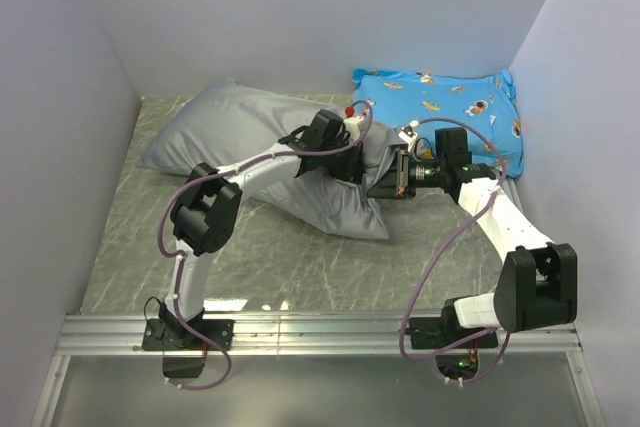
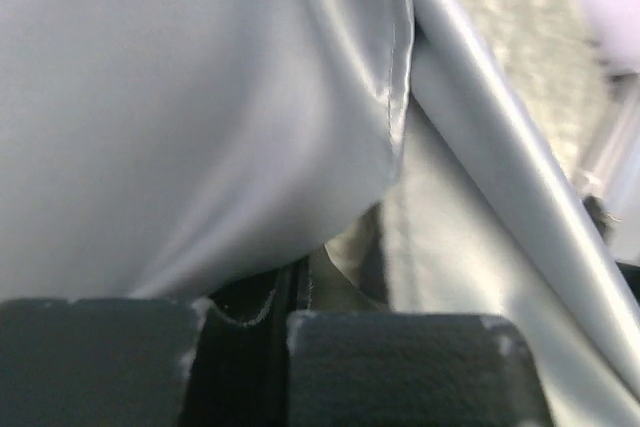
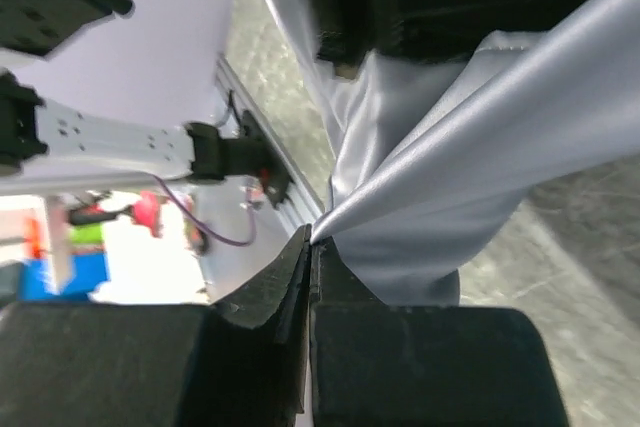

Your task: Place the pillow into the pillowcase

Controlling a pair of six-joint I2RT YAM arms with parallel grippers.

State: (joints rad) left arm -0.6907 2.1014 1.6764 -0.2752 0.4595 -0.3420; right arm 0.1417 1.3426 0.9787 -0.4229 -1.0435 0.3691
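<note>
The grey pillowcase (image 1: 230,127) lies bulging from the back left toward the table's middle, its loose end bunched between my two grippers. My left gripper (image 1: 356,154) is shut on its fabric (image 2: 200,127); the fingertips (image 2: 296,292) close under a hemmed edge. My right gripper (image 1: 386,179) is shut on a pinched fold of the same cloth (image 3: 470,137), which is pulled taut from the tips (image 3: 312,244). The white pillow does not show in the top view. A cream patch (image 2: 352,247) under the grey hem may be it; I cannot tell.
A blue cartoon-printed pillow (image 1: 440,107) lies at the back right against the wall, just behind my right arm. White walls close off the marbled table (image 1: 260,257) on three sides. A metal rail (image 1: 300,332) runs along the near edge.
</note>
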